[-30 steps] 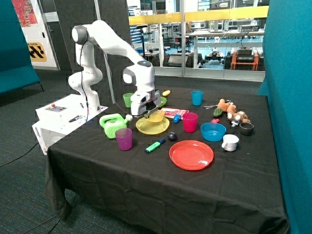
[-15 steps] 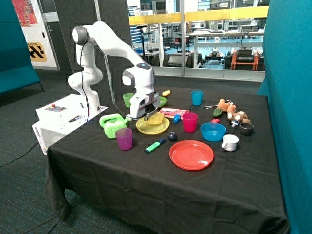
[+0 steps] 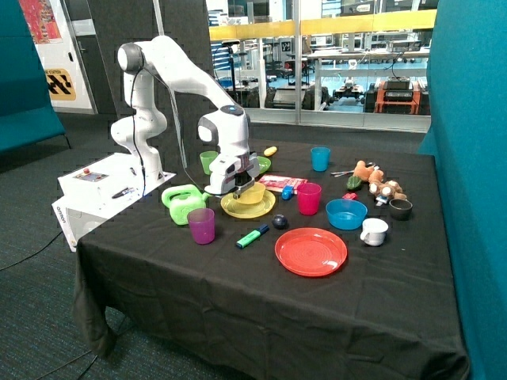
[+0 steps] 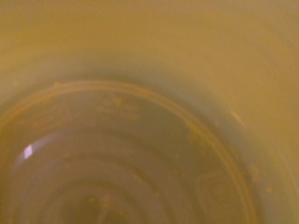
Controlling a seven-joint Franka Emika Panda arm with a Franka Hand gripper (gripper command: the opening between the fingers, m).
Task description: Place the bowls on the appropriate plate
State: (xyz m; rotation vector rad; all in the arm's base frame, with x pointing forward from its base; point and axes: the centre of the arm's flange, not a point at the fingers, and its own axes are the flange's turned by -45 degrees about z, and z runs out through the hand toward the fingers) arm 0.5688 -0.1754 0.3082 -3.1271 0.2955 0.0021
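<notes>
My gripper point(image 3: 238, 187) is low over the yellow plate point(image 3: 248, 207) and is opening at the rim of the yellow bowl point(image 3: 253, 192). The bowl rests on or just above that plate. In the wrist view, the yellow bowl's inside point(image 4: 140, 140) fills the whole picture and hides the fingers. Behind the gripper a light green rim point(image 3: 262, 165) shows. I cannot tell whether it is a bowl or a plate.
A green watering can point(image 3: 184, 203) and a purple cup point(image 3: 201, 226) stand close beside the yellow plate. A green highlighter point(image 3: 252, 237), red plate point(image 3: 310, 252), pink cup point(image 3: 308, 198), blue bowl point(image 3: 346, 214), white cup point(image 3: 374, 231) and plush toy point(image 3: 376, 182) lie further along.
The gripper has come down and shifted slightly toward the watering can, bringing the yellow bowl lower onto the yellow plate.
</notes>
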